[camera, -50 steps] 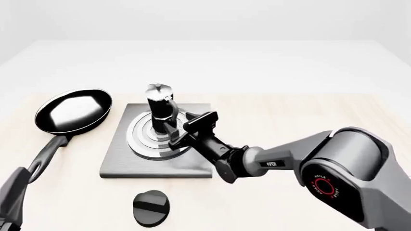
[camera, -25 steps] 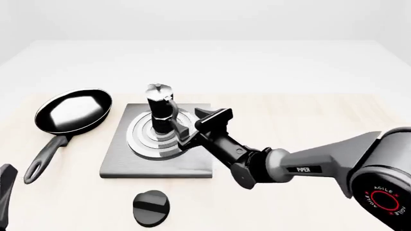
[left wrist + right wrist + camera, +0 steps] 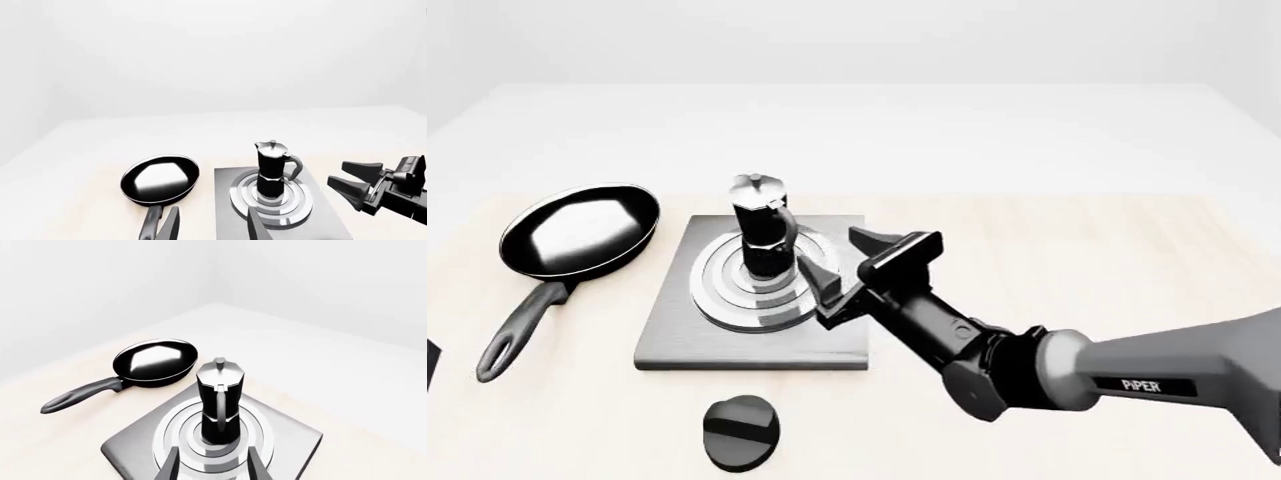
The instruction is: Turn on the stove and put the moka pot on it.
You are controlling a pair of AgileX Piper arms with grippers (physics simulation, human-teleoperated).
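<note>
The moka pot (image 3: 761, 235) stands upright on the burner rings of the stove (image 3: 681, 340), its handle pointing right. The round black knob (image 3: 743, 432) lies on the table in front of the plate. My right gripper (image 3: 851, 262) is open, just right of the pot and apart from it. In the right wrist view the moka pot (image 3: 220, 400) stands ahead of the open right gripper (image 3: 212, 467), on the stove (image 3: 287, 440). My left gripper (image 3: 213, 227) is open and empty, far back from the moka pot (image 3: 272, 170) and stove (image 3: 223, 200).
A black frying pan (image 3: 578, 230) lies left of the stove plate, with its long handle (image 3: 514, 335) pointing toward the near edge. The pan (image 3: 155, 362) also shows in the right wrist view. The right arm (image 3: 1094, 375) crosses the table's near right.
My right gripper has drawn back to the right, away from the moka pot's handle. The left arm has pulled out of the front view at the lower left. The pot has not moved.
</note>
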